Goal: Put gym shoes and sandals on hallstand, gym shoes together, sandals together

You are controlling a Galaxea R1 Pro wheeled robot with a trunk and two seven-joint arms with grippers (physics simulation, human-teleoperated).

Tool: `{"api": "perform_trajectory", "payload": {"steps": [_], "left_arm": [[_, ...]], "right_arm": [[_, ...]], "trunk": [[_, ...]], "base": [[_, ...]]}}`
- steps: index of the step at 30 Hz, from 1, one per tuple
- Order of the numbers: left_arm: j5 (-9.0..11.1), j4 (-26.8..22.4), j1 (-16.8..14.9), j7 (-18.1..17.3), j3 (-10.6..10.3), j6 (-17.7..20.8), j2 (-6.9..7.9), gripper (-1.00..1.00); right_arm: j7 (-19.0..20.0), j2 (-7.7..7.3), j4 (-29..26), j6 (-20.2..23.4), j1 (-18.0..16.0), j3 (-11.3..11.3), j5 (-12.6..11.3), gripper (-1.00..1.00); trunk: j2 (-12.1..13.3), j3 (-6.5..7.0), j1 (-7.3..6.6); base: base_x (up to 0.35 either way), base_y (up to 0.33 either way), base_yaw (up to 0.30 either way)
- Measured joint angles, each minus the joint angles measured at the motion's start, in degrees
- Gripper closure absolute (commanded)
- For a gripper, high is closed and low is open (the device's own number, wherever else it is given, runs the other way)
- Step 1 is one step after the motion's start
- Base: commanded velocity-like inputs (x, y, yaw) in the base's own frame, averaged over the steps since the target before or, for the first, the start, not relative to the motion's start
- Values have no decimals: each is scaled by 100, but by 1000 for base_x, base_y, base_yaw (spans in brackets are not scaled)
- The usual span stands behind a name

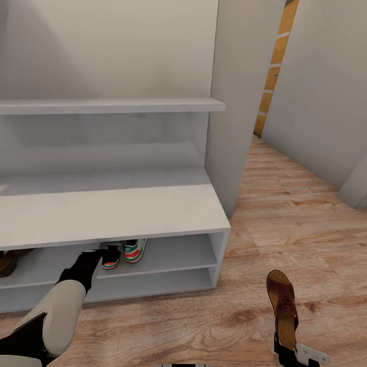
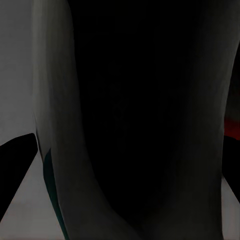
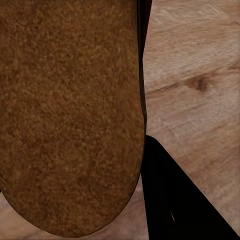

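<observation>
The hallstand (image 1: pixel 117 214) stands on the corridor floor (image 1: pixel 285 214). Two gym shoes (image 1: pixel 133 250) sit side by side on its upper open shelf, the left end effector (image 1: pixel 108 251) closed on the left one. The right end effector (image 1: pixel 286 350) grips a sandal (image 1: pixel 283 306) by its heel; a brown shape, probably the other sandal (image 1: pixel 7 261), lies at the shelf's left end. Release the sneaker flat against its mate, withdraw straight, then bring the held sandal there.

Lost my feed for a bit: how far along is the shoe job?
Both gym shoes sit side by side on the hallstand's upper shelf, left gripper at them. One sandal is at the right gripper, over the floor. A brown shape at the shelf's left edge may be the other.
</observation>
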Motion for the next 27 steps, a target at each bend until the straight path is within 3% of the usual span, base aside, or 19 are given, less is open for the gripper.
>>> {"api": "perform_trajectory", "payload": {"steps": [7,8,21,27], "left_arm": [[9,-4,0,-3,2,10,1,100],[5,-2,-2,-2,1,11,1,-100],[5,21,12,19,6,-17,44,-100],[7,-198,31,9,8,-11,59,-100]], "right_arm": [[0,0,0,0,0,4,0,100],[0,0,0,0,0,4,0,100],[-6,0,0,1,0,5,0,100],[-5,0,0,0,1,5,0,100]], "trunk": [[0,0,0],[0,0,0],[1,-1,2],[1,-1,5]], "base": [[0,0,0],[0,0,0],[0,0,0],[-288,0,0]]}}
